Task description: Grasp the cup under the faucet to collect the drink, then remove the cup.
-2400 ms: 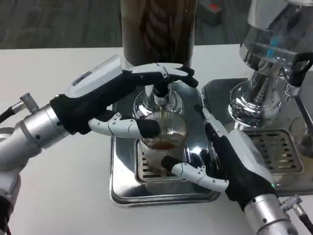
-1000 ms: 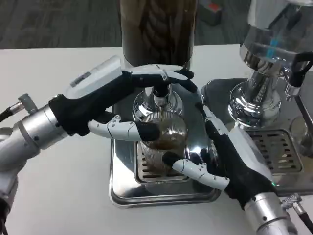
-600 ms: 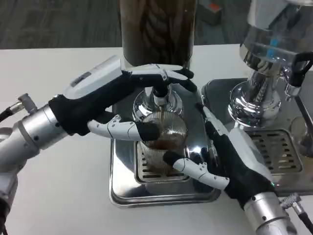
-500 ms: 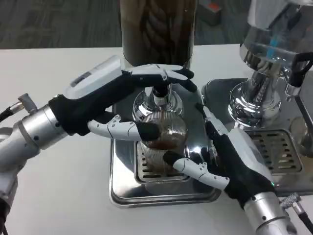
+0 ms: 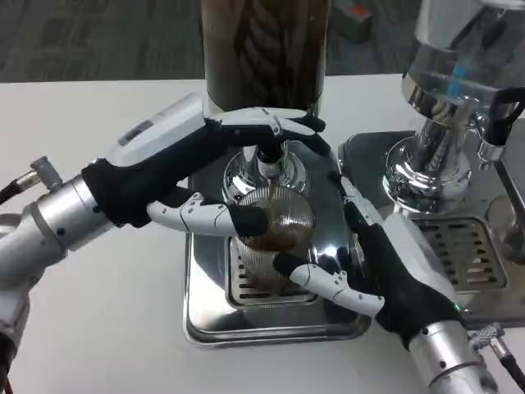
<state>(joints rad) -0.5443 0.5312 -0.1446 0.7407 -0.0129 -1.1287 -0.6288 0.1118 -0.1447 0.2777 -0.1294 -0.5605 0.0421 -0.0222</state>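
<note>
A ribbed clear glass cup [image 5: 277, 223] stands on the steel drip tray [image 5: 205, 322] right under the faucet [image 5: 269, 162]. A thin brown stream runs into it, and dark drink fills its lower part. My left hand [image 5: 174, 154] reaches in from the left. Its fingers lie over the faucet's top and its thumb hovers above the cup's left side. My right hand [image 5: 387, 264] stands open beside the cup on the right, thumb across the lower front and fingers clear of the rim.
The dark drink tank [image 5: 264, 49] rises behind the faucet. A second chrome dispenser [image 5: 447, 115] with its own grated tray [image 5: 480, 246] stands close on the right, beside my right forearm. White table lies to the left and front.
My right hand has barely moved. The left hand stays on the faucet while the stream keeps running.
</note>
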